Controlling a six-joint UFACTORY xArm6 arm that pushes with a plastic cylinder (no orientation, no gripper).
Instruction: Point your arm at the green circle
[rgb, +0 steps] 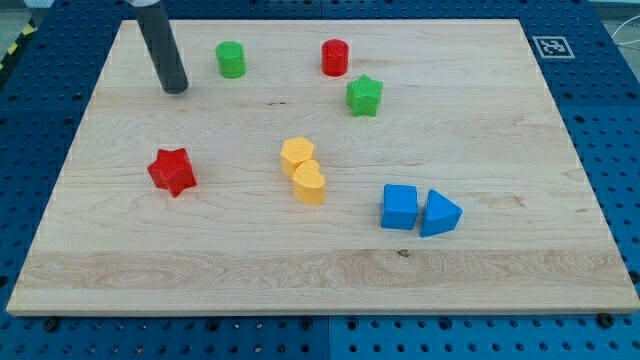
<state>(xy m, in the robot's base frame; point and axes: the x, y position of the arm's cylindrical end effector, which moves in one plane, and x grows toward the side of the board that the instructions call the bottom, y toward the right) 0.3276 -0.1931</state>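
Note:
The green circle (231, 59) is a short green cylinder near the view's top, left of centre on the wooden board (120, 240). My tip (176, 89) is the lower end of a dark rod that comes down from the view's top left. It rests on the board to the left of the green circle and a little below it, a short gap away, not touching it.
A red cylinder (335, 57) and a green star (364, 96) lie to the right of the green circle. A red star (172, 171) lies at the left. Two yellow blocks (303, 170) touch at centre. A blue cube (400, 207) and blue triangle (440, 213) touch at lower right.

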